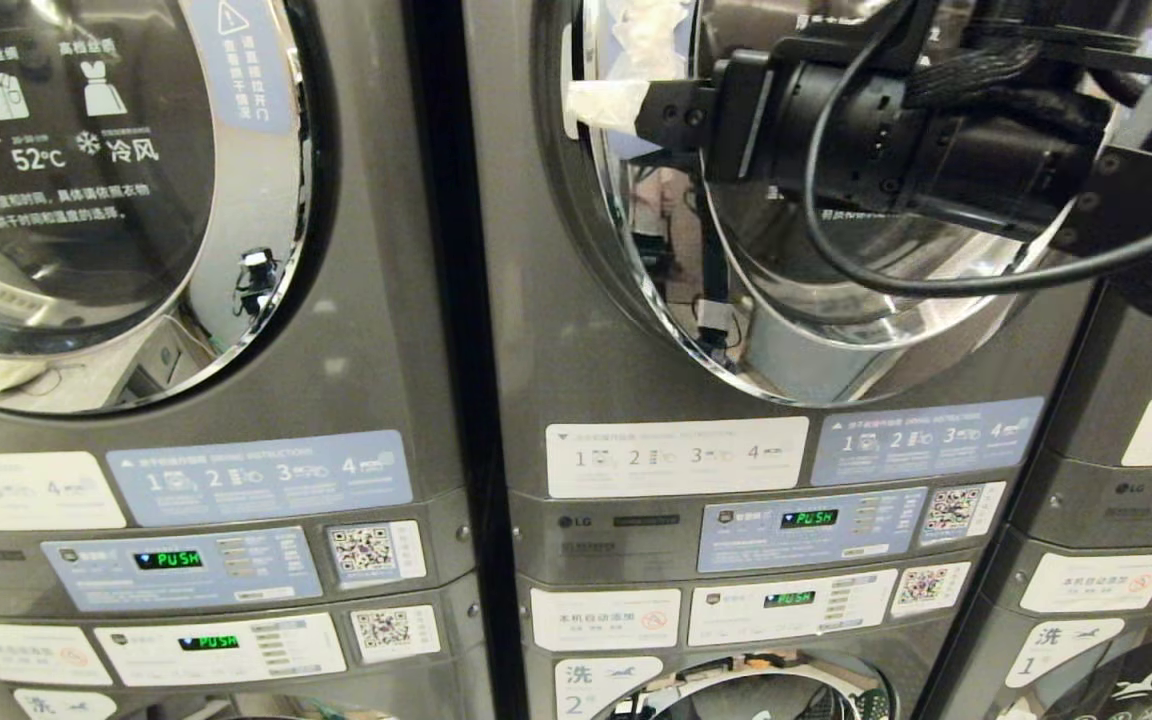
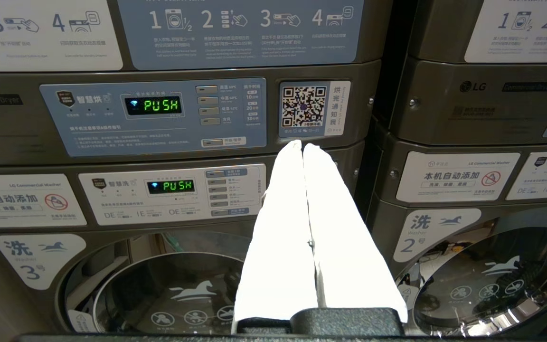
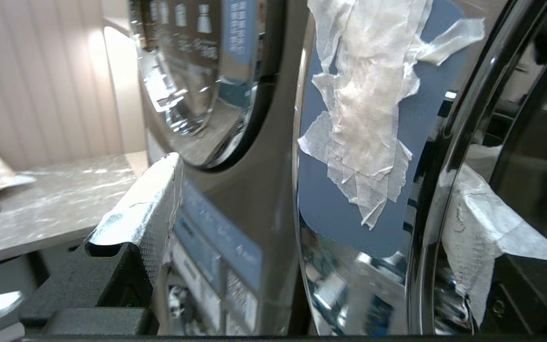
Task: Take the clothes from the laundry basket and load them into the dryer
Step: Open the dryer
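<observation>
The dryer [image 1: 556, 330] is the middle grey machine, with a round chrome-rimmed door [image 1: 836, 300]. My right gripper [image 1: 626, 110] reaches in from the upper right to the door's left edge and is open. In the right wrist view its white-taped fingers [image 3: 150, 204] stand wide apart on either side of the chrome door rim [image 3: 349, 266], just below a blue label patched with tape [image 3: 363, 95], and they hold nothing. My left gripper [image 2: 302, 147] is shut and empty, pointing at the lower control panels. The clothes and the laundry basket are out of view.
A second dryer [image 1: 116, 200] stands to the left and a third stack [image 1: 1136, 480] to the right. Control panels showing PUSH [image 1: 808, 518] sit under the doors, with washer doors [image 1: 766, 700] below. A pale counter [image 3: 55, 199] lies beside the machines.
</observation>
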You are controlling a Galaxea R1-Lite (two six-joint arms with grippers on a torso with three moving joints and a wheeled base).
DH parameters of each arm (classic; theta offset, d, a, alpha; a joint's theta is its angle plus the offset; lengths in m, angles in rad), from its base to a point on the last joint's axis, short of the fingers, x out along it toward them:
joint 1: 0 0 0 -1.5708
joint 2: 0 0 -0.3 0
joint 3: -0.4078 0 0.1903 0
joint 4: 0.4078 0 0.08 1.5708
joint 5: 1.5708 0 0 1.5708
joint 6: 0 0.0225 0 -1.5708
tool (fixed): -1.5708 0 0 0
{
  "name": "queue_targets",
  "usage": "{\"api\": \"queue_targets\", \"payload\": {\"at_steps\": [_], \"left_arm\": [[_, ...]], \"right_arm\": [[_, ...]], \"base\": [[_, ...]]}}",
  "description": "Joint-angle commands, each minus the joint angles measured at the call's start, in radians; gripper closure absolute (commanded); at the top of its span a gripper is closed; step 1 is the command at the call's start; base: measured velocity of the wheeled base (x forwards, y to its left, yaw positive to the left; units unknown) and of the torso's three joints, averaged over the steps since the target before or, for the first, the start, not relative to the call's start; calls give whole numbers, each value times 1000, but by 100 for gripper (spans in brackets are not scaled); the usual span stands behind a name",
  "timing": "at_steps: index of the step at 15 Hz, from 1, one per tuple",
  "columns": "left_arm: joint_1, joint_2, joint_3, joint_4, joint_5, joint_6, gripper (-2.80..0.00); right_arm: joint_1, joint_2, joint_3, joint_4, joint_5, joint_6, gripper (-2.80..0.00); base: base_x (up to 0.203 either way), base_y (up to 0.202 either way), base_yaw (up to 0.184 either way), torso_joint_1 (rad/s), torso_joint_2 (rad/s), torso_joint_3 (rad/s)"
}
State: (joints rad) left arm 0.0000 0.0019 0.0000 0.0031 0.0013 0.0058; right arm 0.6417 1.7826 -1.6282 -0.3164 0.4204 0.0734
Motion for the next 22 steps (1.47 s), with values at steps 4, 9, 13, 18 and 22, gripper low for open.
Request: {"api": "queue_targets", "payload": {"at_steps": [4, 9, 13, 18, 22], "left_arm": [[0, 0, 0, 0, 0, 0, 0], [0, 0, 0, 0, 0, 0, 0], [0, 0, 0, 0, 0, 0, 0], [0, 0, 0, 0, 0, 0, 0], [0, 0, 0, 0, 0, 0, 0]], "right_arm": [[6, -398, 326, 9, 2, -2, -280], [-8, -927, 571, 205, -59, -1, -280], [-21, -1352, 614, 565, -176, 4, -280], [-6, -1662, 512, 959, -746, 3, -280], [-8, -1720, 486, 1034, -798, -86, -280]], "base": [[0, 0, 0, 0, 0, 0], [0, 0, 0, 0, 0, 0], [0, 0, 0, 0, 0, 0], [0, 0, 0, 0, 0, 0], [0, 0, 0, 0, 0, 0]]}}
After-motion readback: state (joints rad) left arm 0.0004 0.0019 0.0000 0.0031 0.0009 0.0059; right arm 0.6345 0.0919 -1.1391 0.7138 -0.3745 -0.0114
